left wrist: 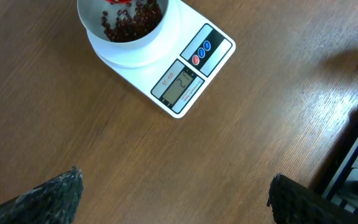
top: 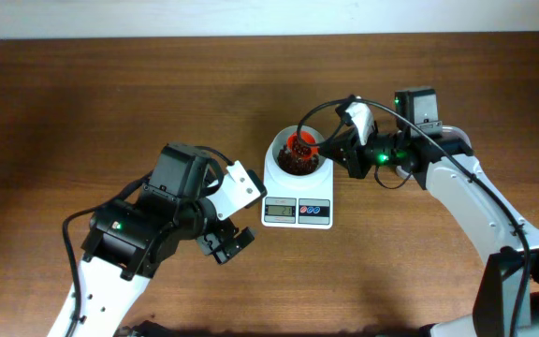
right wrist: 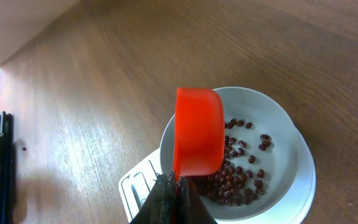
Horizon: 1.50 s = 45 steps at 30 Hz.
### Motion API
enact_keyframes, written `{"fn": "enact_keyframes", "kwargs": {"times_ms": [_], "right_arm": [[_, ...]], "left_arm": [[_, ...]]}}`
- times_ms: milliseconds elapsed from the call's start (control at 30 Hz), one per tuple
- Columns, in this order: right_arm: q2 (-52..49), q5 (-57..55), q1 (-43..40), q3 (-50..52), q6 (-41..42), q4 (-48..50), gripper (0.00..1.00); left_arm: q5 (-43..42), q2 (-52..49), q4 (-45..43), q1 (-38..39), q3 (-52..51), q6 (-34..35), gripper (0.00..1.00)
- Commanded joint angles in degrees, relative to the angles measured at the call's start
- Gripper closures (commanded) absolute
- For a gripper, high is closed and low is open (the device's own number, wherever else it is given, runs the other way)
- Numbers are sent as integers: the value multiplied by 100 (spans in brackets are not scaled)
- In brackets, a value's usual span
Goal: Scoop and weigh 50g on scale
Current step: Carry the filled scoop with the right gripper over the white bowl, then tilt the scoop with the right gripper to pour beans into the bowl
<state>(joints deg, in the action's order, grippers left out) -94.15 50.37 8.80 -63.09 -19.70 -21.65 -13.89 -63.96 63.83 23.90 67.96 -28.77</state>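
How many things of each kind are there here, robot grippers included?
white digital kitchen scale: 1
round white bowl: 2
orange-red plastic scoop: 1
heap of small dark red-brown beans: 1
left gripper, right gripper: 2
Total: 7

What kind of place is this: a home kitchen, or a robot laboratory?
Probably a robot test bench rather than a kitchen. Two robot arms, the left arm and the right arm, work at a bare wooden table, and a small kitchen scale loaded with red-brown beans stands between them.
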Motion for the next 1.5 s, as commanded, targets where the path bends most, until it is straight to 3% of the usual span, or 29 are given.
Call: {"fn": "enact_keyframes", "kwargs": {"times_ms": [0,467,733,1467], "right_arm": [[-52,-9,20,20,-114,2,96],[-52,-7,20,20,-146,2,96],[-68,-7,20,20,-1296,0,96],[-363,39,20,20,-2218,92,96]], "left_arm": [[17,31,-7,-33,109,-90,1],[17,31,-7,-33,109,-90,1],[17,31,-7,-33,109,-90,1],[17,31,-7,-33,109,-90,1]]}}
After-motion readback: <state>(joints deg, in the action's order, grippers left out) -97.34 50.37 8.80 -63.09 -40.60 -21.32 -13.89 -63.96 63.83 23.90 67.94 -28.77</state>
